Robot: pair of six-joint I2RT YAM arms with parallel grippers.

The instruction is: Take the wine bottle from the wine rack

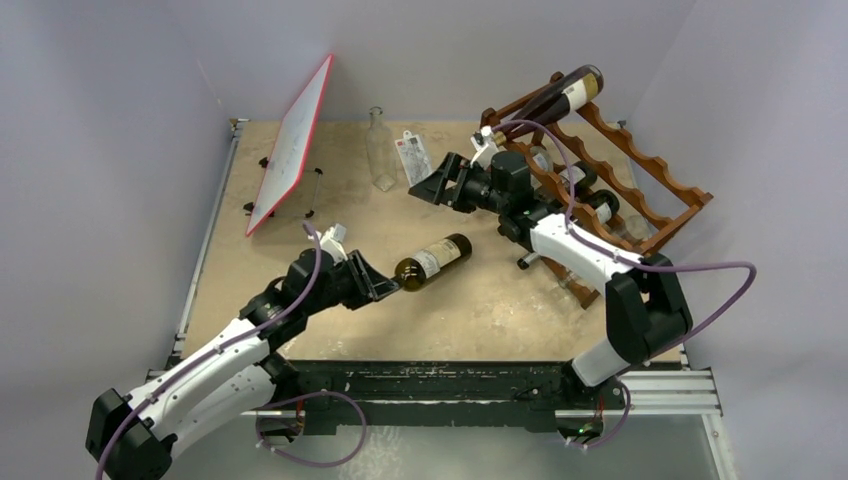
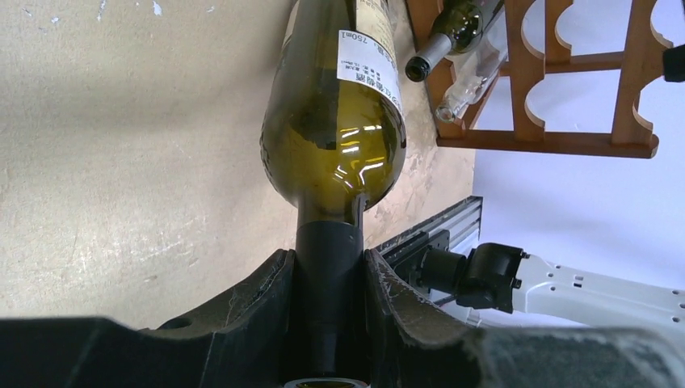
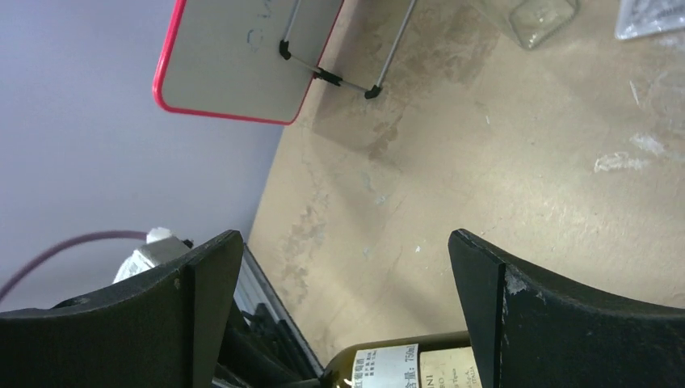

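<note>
1. Wine bottle (image 1: 433, 260): dark green glass, held tilted over the table (image 1: 480, 320) at centre frame in the top view, clear of the wine rack, neck pointing to the lower left.
2. Left gripper (image 1: 385, 283): clamped narrowly on the bottle's black-capsuled neck. In the left wrist view, the two fingers press the neck from either side at lower centre.
3. Bottle labels: the white back label reads "750ml" in the left wrist view, and the same figure shows at the bottom edge of the right wrist view. The remaining print is too small to read.
4. Right gripper (image 1: 432, 183): jaws spread wide and holding nothing, above the table at upper centre. The right wrist view shows bare tabletop between its fingers.
5. Wine rack (image 1: 640, 190): reddish-brown scalloped rails, at the upper right.
6. Second dark bottle (image 1: 555, 100): rests tilted across the rack's top, with a cream label that cannot be read.
7. Further bottles (image 1: 590, 205): lie in the lower tiers.
8. Red-framed whiteboard (image 1: 292, 145): propped on its stand at upper left, with faint, illegible marks.
9. Clear glass bottle (image 1: 380, 150): upright at upper centre.
</note>
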